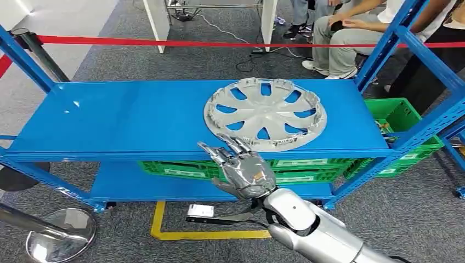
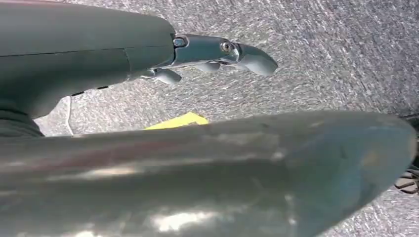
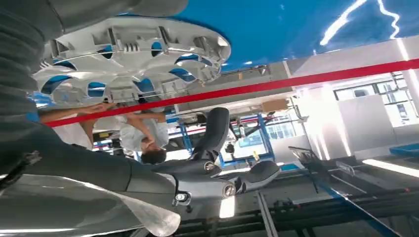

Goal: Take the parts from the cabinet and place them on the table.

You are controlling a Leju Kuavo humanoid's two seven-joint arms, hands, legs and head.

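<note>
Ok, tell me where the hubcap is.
Head view: the hubcap lies flat on the blue shelf, right of centre, just beyond the right hand.

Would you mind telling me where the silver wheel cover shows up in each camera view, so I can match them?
Head view: the wheel cover lies flat on the blue shelf, right of centre, just beyond the right hand.
Left wrist view: not in it; carpet beneath the left hand.
Right wrist view: upper left, ribbed underside showing.
Shared landmark: the red barrier tape behind the shelf.
</note>
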